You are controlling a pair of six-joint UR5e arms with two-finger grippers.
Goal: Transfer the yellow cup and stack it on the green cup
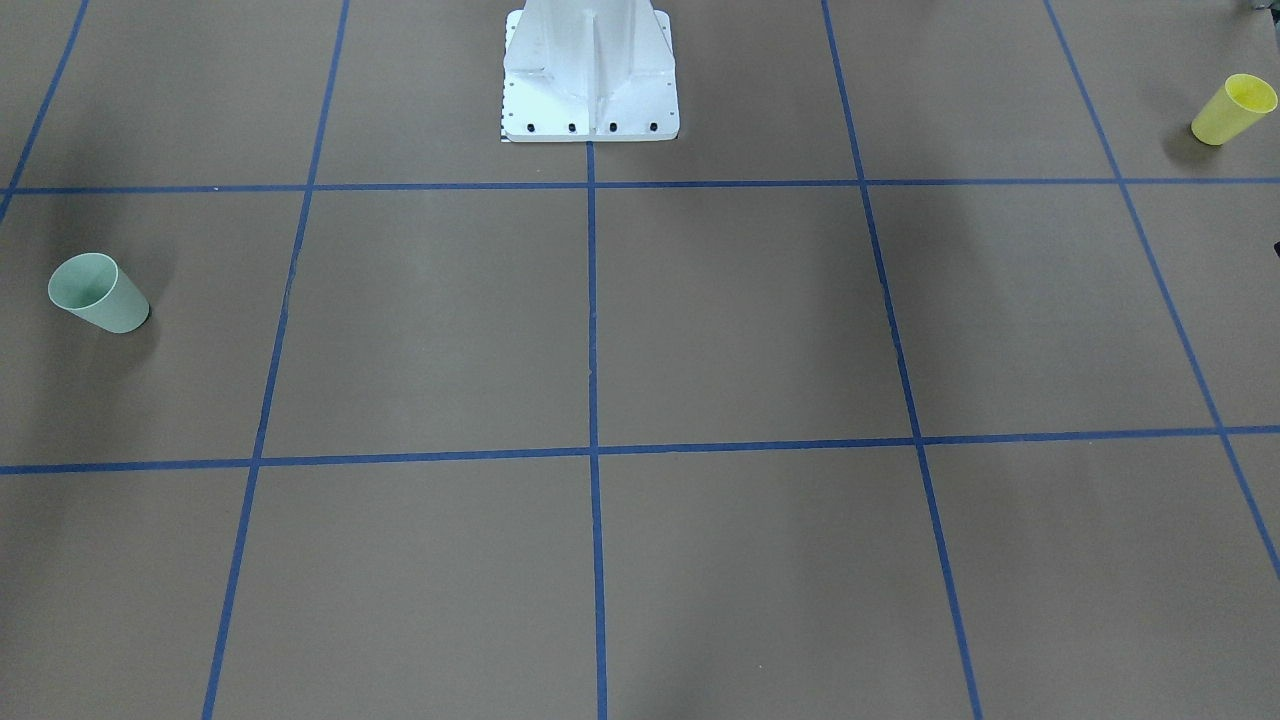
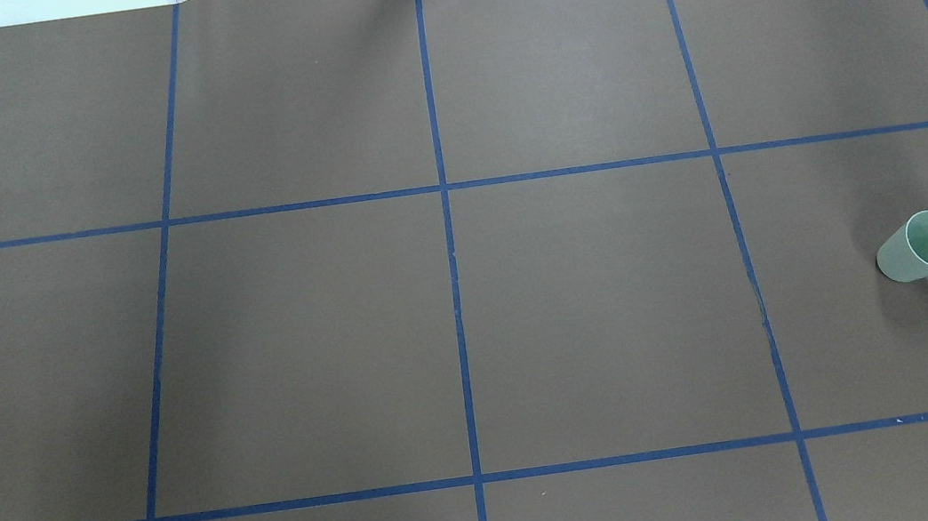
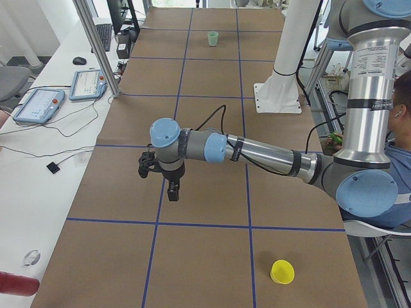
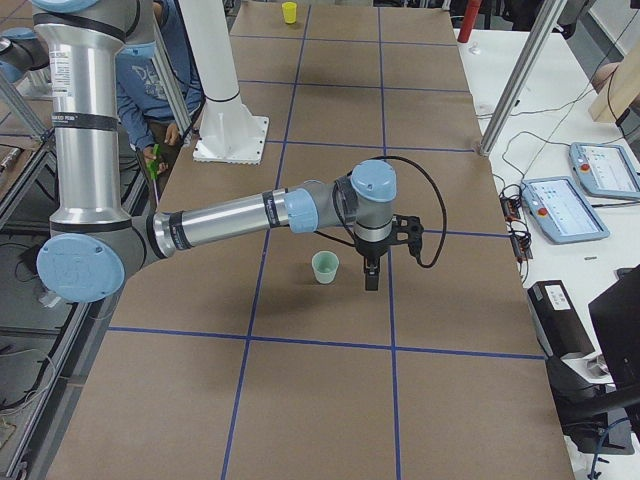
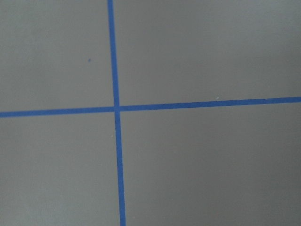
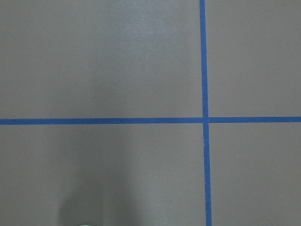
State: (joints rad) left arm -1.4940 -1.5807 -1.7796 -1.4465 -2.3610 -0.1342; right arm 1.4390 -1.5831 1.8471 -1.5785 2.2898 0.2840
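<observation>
The yellow cup (image 1: pixel 1233 110) stands upright near the table's end on my left side; it also shows in the exterior left view (image 3: pixel 282 272) and far off in the exterior right view (image 4: pixel 290 12). The overhead view does not show it. The green cup (image 1: pixel 98 293) stands upright at the opposite end (image 2: pixel 922 246) (image 4: pixel 325 267). My left gripper (image 3: pixel 173 189) hangs above the table, well away from the yellow cup. My right gripper (image 4: pixel 370 275) hangs high above the table, away from the green cup. I cannot tell whether either is open or shut. Both wrist views show only the taped table.
The white robot pedestal (image 1: pixel 590 80) stands at the table's middle edge. Blue tape lines grid the brown table. A side bench holds teach pendants (image 3: pixel 38 106) (image 4: pixel 560 210) and cables. Metal posts (image 3: pixel 96 45) stand along it. A person (image 3: pixel 401 128) sits behind the robot.
</observation>
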